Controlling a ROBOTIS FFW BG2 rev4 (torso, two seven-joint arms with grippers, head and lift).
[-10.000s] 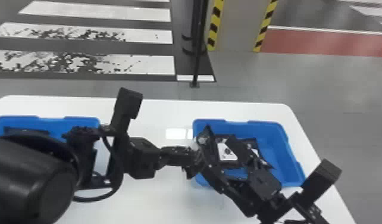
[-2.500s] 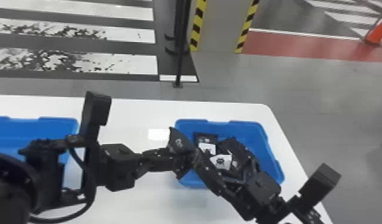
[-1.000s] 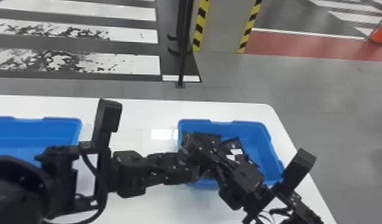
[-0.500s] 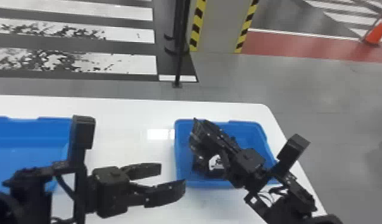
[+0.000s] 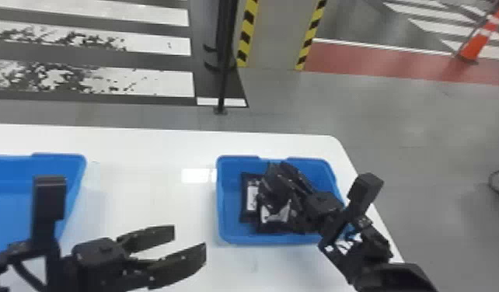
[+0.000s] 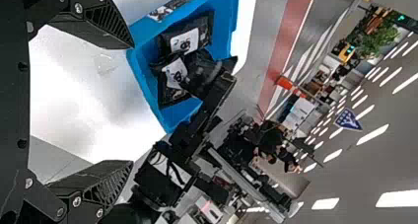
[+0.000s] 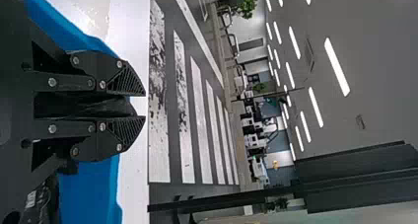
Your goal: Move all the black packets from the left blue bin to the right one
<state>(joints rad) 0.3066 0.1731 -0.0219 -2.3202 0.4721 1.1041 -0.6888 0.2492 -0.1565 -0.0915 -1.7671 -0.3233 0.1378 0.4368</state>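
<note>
Black packet (image 7: 101, 107) between right fingers (image 5: 299, 179), right wrist view.

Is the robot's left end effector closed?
No, the left end effector has its two fingers apart, with white tabletop visible between them.

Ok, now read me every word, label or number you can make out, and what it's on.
No text can be read.
White labels on black packets in the right blue bin: print too small.
Sticker on that bin's outer side: too blurred.
Blue sign in the room behind: too small.
</note>
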